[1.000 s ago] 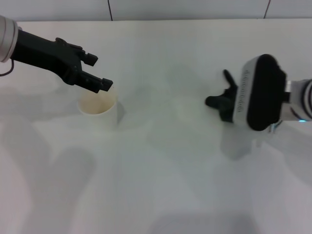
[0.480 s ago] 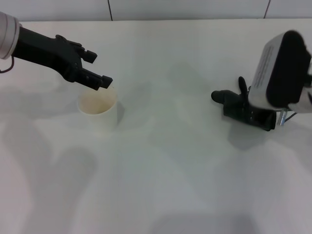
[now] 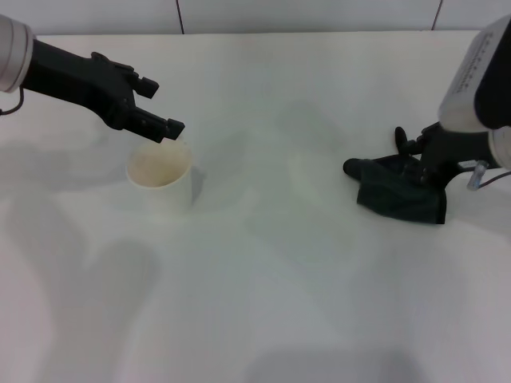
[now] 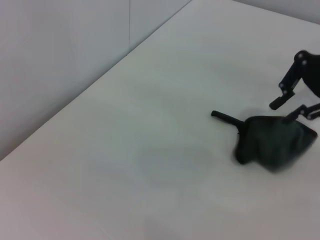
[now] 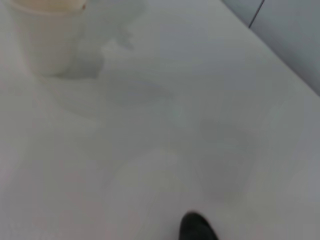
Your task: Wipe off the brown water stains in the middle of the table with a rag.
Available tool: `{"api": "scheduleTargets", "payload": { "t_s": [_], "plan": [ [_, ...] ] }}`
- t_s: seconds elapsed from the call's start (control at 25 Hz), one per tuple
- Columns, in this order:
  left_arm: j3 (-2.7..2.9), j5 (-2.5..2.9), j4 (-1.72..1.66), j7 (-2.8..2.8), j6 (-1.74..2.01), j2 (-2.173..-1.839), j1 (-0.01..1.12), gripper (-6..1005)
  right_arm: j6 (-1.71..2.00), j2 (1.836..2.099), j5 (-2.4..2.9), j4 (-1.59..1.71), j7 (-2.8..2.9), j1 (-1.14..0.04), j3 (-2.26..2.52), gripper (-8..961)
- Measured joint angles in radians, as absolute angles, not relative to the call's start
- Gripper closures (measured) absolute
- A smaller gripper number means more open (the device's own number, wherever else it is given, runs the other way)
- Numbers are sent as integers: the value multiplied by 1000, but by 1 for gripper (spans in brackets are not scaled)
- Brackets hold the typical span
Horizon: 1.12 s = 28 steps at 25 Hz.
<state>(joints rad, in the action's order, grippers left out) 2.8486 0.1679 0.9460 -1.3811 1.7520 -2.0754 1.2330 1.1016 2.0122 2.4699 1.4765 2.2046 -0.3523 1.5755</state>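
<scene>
R claw (image 3: 417, 156) open, touching rag (image 3: 402, 191) on table (image 3: 271, 263); L claw (image 3: 156, 110) open above cup (image 3: 160, 176)

Wrinkly cloth rag (image 3: 403, 194), smooth matt table (image 3: 279, 279)

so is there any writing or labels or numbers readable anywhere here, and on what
None can be read.
The paper cup, the rag and the table carry no print.
The left gripper and the right gripper show no label in these views.
</scene>
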Motion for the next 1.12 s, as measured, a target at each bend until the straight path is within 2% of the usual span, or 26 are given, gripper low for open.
{"api": "scheduleTargets", "payload": {
  "t_s": [0.08, 0.2, 0.4, 0.84, 1.12],
  "plan": [
    [2849, 168, 945, -1383, 1751, -2075, 1234, 104, 1101, 2014, 2478, 1456, 2203, -364, 1585, 797],
    [2849, 168, 945, -1385, 1750, -2075, 1235, 104, 1102, 2015, 2483, 1445, 2203, -373, 1588, 586],
    [2849, 169, 945, -1386, 1748, -2076, 1230, 104, 1100, 2014, 2472, 1463, 2203, -364, 1585, 350],
    [2849, 146, 951, -1386, 1810, -2077, 1234, 105, 1121, 2012, 2371, 1481, 2200, -361, 1521, 127],
    [2849, 25, 1002, -1396, 1997, -2079, 1178, 105, 1277, 2009, 2099, 1434, 2162, -364, 1232, 80]
  ]
}}
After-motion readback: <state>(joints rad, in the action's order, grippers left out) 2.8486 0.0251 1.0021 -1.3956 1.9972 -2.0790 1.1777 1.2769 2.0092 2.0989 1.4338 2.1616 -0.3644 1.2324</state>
